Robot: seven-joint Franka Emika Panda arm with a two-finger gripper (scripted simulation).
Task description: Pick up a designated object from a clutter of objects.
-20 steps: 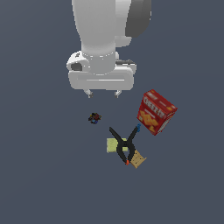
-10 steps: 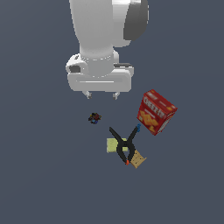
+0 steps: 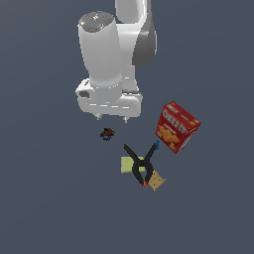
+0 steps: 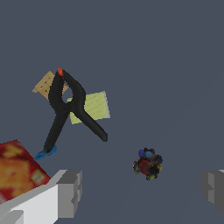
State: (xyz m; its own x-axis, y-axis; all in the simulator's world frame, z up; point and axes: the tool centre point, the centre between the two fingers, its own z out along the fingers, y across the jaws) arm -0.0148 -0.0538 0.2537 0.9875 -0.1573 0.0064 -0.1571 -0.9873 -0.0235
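The designated object (image 3: 106, 134) is a tiny dark clump with red, blue and orange specks; it also shows in the wrist view (image 4: 148, 164), lying alone on the grey floor. My gripper (image 3: 111, 118) hangs high above and slightly behind it, open, with nothing between the fingers (image 4: 70, 192). The rest of the clutter lies toward the exterior view's right: a black spring clamp (image 3: 141, 163), a pale yellow-green square (image 3: 130, 165) under it, a small tan piece (image 3: 156, 180) and a red cracker box (image 3: 176, 127).
The spring clamp (image 4: 68, 109) lies across the yellow-green square (image 4: 92, 107) and touches the tan piece (image 4: 46, 85). The cracker box (image 4: 17, 168) stands tilted beside one fingertip in the wrist view. Grey floor surrounds everything.
The arm has dropped lower and its upper body has swung, bringing the gripper closer to the dark clump. The objects have not moved.
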